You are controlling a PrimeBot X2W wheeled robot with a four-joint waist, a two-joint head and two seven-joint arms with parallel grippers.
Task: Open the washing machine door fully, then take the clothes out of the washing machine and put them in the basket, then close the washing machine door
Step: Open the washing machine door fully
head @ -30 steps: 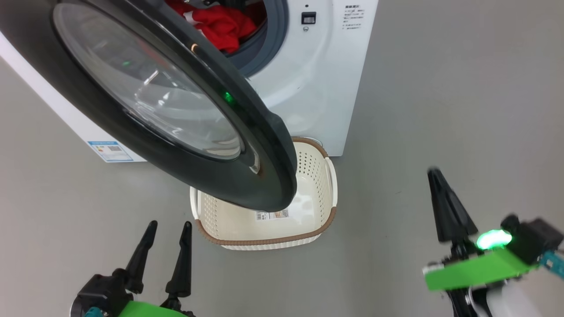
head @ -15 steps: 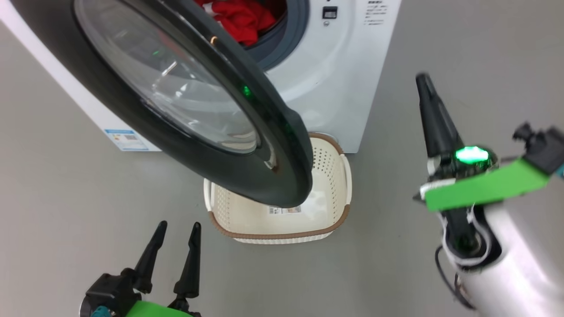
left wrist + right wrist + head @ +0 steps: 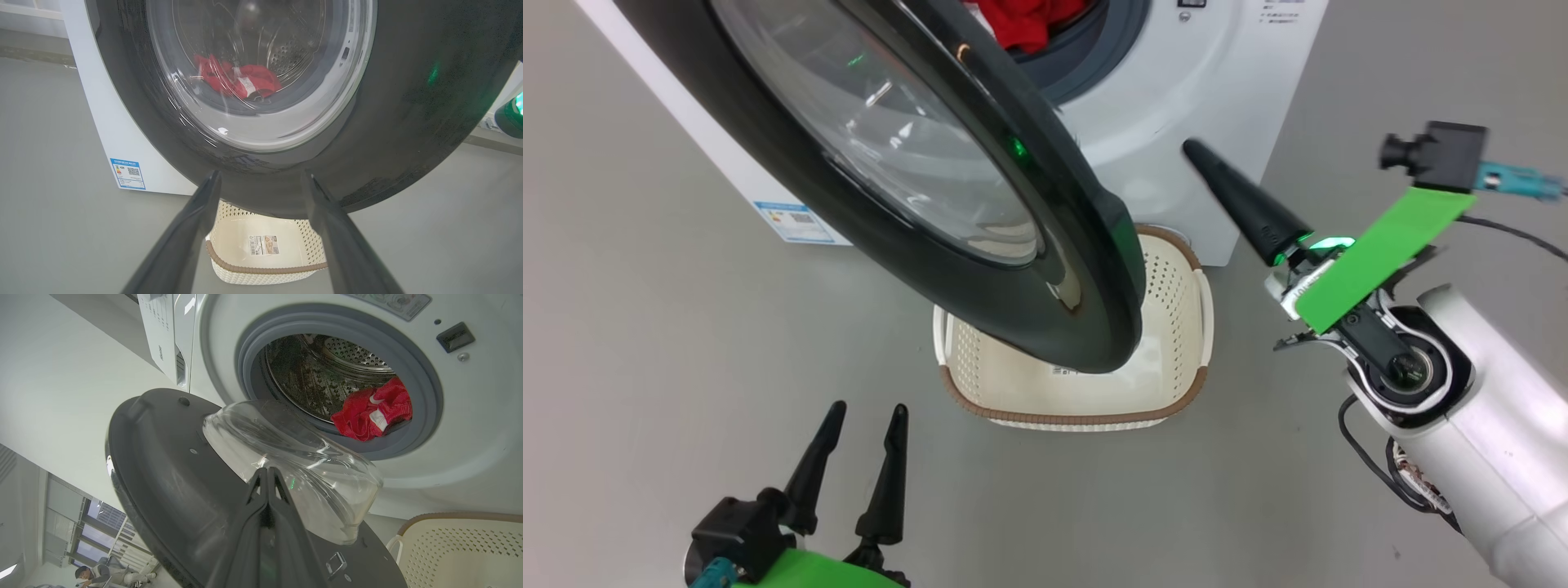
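Grey floor (image 3: 686, 327). The washer (image 3: 1225, 98) stands on it, its door (image 3: 1086, 237) swung open over the basket (image 3: 1180, 286), which sits on the floor just before the washer's front.

Right wrist view: clothes (image 3: 372, 412) at the drum's front lip; windows (image 3: 98, 543) and a person (image 3: 88, 573) far off.

Left wrist view: sticker (image 3: 263, 244) on the basket bottom.

Left gripper (image 3: 868, 408): jaws spread, holding nothing, above the floor.

Right gripper (image 3: 1201, 159): fingers pressed together, nothing held, right of the door.
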